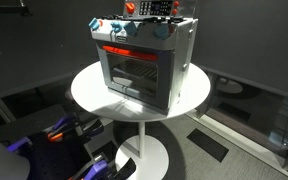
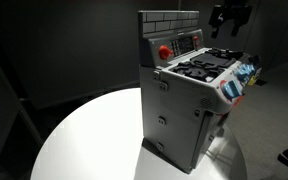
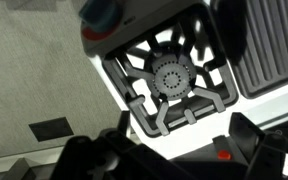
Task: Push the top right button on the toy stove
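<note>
Claw (image 3: 179,145): spread wide in wrist view, pinching nothing. Hung over the stovetop, upper right in an exterior view (image 2: 229,15). Probably kept high to line up before a downward poke.
Burner grate (image 3: 169,80): sat centre frame, directly under the claw, so aim judged not yet on any button.
Toy stove (image 1: 144,60): stood upright mid-frame on the table, door toward the camera. Seen side-on, right of centre, in an exterior view (image 2: 189,100).
Control panel (image 2: 189,42): mounted upright along the back edge, under a brick-pattern backsplash, with a red knob (image 2: 165,52) at its left end. Top right button too small to single out.
Oven cavity (image 1: 134,72): shut behind the glass door. Only rack-like bars made out inside, nothing else.
Table (image 1: 89,90): round, white, on a pedestal. Stove set near the middle, presumably for easy reach from above.
</note>
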`<state>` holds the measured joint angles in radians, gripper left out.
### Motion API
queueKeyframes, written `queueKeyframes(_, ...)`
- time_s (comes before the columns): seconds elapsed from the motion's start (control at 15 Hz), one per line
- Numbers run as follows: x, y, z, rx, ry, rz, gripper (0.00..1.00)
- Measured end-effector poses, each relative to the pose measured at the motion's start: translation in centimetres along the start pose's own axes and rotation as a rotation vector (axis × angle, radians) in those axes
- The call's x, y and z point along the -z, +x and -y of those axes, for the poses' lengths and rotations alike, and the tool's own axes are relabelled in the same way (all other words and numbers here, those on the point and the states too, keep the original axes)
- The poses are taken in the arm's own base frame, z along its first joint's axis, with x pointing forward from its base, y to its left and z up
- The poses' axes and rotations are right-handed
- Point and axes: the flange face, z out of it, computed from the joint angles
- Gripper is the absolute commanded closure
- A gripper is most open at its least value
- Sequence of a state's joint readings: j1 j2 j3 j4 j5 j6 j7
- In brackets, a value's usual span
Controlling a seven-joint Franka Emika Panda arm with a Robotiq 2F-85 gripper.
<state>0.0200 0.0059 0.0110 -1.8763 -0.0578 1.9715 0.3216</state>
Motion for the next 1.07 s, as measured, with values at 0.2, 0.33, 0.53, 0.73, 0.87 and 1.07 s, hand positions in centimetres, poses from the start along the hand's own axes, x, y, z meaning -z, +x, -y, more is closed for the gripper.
queueKeyframes(0.2, 0.6, -1.9, -1.2, 0.009, -0.021, 0.06, 0.0)
queueKeyframes(0.33, 0.8, -3.1, -2.0, 0.013, -0.027, 0.08, 0.0)
queueKeyframes(0.53, 1.0, -5.4, -3.0, 0.037, -0.034, 0.11, 0.0)
queueKeyframes(0.73, 1.2, -7.9, -4.0, 0.078, -0.036, 0.163, 0.0)
queueKeyframes(0.87, 1.2, -9.2, -4.5, 0.1, -0.039, 0.19, 0.0)
queueKeyframes(1.07, 1.1, -10.5, -5.1, 0.117, -0.042, 0.214, 0.0)
